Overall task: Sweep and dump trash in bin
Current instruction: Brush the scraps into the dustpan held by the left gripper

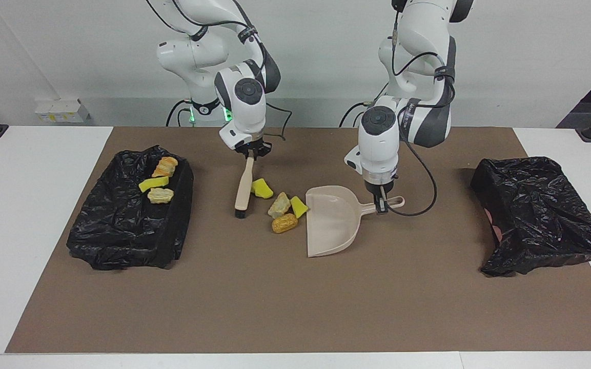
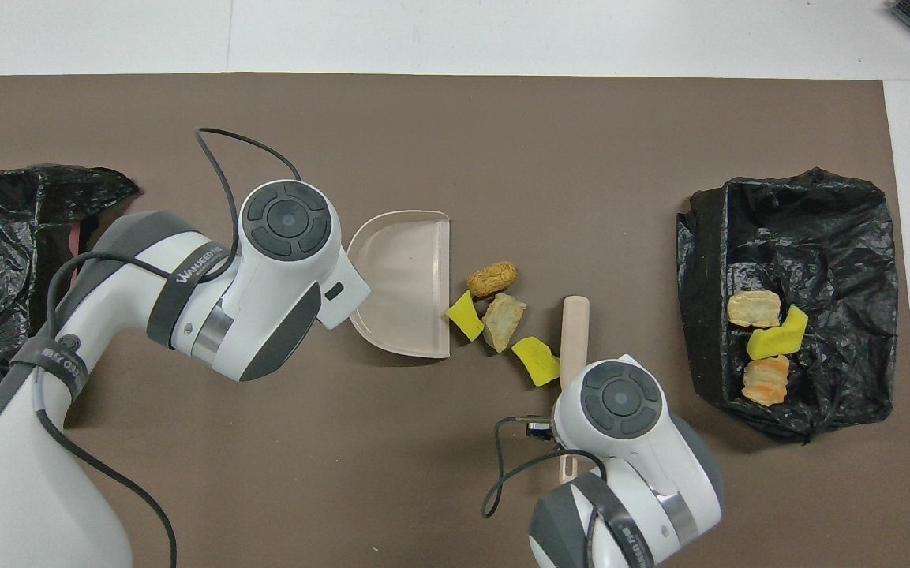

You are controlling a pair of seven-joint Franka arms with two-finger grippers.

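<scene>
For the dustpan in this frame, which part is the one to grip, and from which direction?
Grip the dustpan by its thin handle stub, coming straight down from above. The pan lies flat with its wide mouth toward the scraps; the handle sticks out toward the left arm's end of the table, narrow enough for two fingers. The left gripper is shut on it exactly there.

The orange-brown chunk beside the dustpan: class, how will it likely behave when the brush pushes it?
The orange-brown chunk is rounded and oblong, so it may roll rather than slide. It looks small and probably light, so the brush should move it easily. The dustpan lip sits close, so little travel seems needed.
</scene>
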